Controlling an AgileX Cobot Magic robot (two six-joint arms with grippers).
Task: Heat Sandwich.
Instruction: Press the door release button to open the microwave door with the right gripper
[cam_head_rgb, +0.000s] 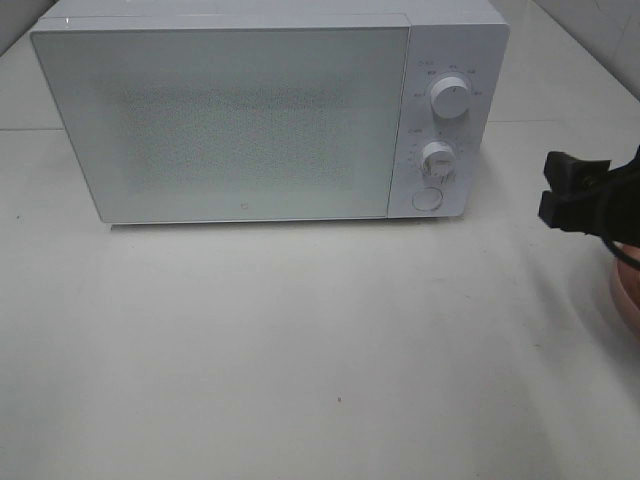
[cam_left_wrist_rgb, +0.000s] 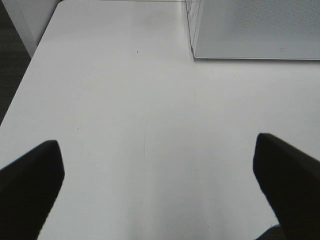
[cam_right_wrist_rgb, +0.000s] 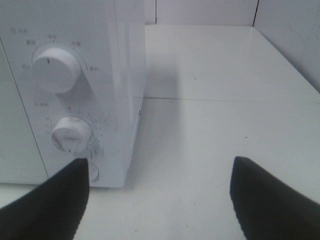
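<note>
The sandwich is out of view in all three frames. The white microwave (cam_head_rgb: 240, 120) stands at the back of the table with its door shut. Its two knobs (cam_head_rgb: 452, 98) (cam_head_rgb: 438, 157) and a round button (cam_head_rgb: 427, 198) sit on the right panel. My right gripper (cam_head_rgb: 548, 188) hovers open to the right of that panel, holding nothing. In the right wrist view, this gripper (cam_right_wrist_rgb: 160, 161) faces the microwave's front right corner (cam_right_wrist_rgb: 115, 75) and bare table. My left gripper (cam_left_wrist_rgb: 157, 141) is open and empty over bare table, with the microwave's corner (cam_left_wrist_rgb: 255, 30) ahead of it.
A pink plate (cam_head_rgb: 625, 290) shows only its rim at the right edge, partly behind my right arm. The white table (cam_head_rgb: 300, 350) stretches in front of the microwave. White walls border the table behind and to the right.
</note>
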